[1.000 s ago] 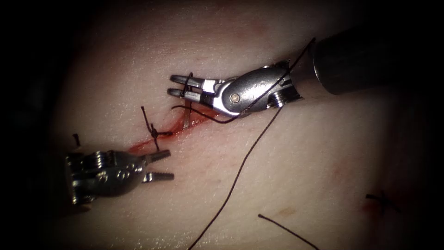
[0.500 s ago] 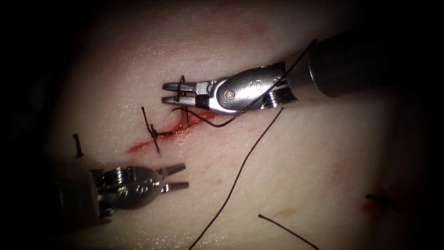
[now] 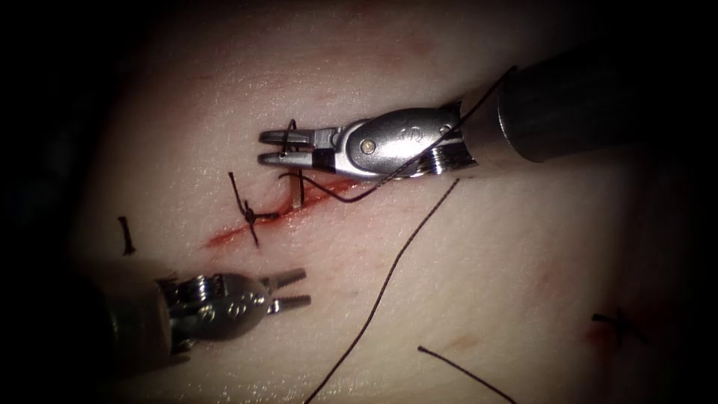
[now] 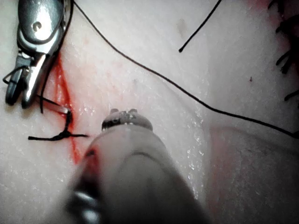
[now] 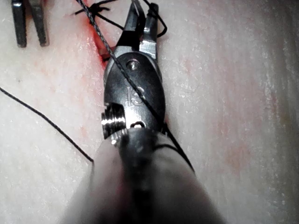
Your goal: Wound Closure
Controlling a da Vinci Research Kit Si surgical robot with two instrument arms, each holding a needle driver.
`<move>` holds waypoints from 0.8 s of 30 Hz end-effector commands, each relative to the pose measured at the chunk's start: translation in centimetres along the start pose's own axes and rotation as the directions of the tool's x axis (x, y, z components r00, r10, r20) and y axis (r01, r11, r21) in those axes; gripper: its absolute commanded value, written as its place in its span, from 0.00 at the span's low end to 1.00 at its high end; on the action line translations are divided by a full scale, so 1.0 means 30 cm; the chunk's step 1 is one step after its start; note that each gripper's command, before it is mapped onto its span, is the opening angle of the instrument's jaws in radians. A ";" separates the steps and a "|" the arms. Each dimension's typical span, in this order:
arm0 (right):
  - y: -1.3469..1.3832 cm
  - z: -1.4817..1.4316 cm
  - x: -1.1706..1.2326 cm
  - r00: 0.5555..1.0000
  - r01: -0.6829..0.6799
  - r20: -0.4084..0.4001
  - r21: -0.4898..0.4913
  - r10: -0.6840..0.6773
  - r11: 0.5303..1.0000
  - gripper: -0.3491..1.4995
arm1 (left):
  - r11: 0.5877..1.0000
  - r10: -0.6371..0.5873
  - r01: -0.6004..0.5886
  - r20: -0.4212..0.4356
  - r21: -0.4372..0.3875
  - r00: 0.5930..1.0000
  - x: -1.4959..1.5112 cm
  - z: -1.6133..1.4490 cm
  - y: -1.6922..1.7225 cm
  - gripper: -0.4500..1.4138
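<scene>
Over the last second the left tool (image 3: pixel 288 290) has drawn back from the cut (image 3: pixel 247 228) toward the lower right of the endoscope view, its jaws a little spread and holding nothing, while the right tool (image 3: pixel 278 147) has levelled out and edged left, above the cut's upper end. Its jaws stand slightly apart with a loop of thread (image 3: pixel 288 138) round them; whether they pinch that thread I cannot tell for sure. The needle (image 3: pixel 298 188) stands in the tissue (image 3: pixel 464 269) at the cut, just below those jaws, a short pale length showing and the rest buried; neither tool holds it. By my reading, the left tool's retreat leaves the needle and the loop to the right tool alone. Around them, a tied knot (image 3: pixel 249 215) sits on the cut to the left of the needle, red fluid (image 3: pixel 224 238) lines the cut, and the thread runs over the right tool's body and trails long toward the lower edge. A loose cut end (image 3: pixel 464 372) lies well apart at the lower right, another short one (image 3: pixel 126 234) left of the cut. The thread draped across the right tool may snag its wrist.
</scene>
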 end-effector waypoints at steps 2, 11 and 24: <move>-0.0016 0.0024 -0.0014 1.000 -0.008 -0.004 0.004 0.008 1.000 0.00 | 1.000 0.000 0.000 0.000 -0.002 1.000 -0.001 0.003 0.002 0.40; -0.0012 0.0023 -0.0012 0.998 -0.056 0.005 0.014 0.056 0.998 0.00 | 1.000 -0.011 0.011 -0.003 -0.001 1.000 -0.002 0.004 0.001 0.39; -0.0007 0.0024 -0.0010 0.992 -0.117 0.045 0.043 0.115 0.992 0.00 | 1.000 -0.014 0.014 0.003 0.000 1.000 -0.005 0.006 0.001 0.39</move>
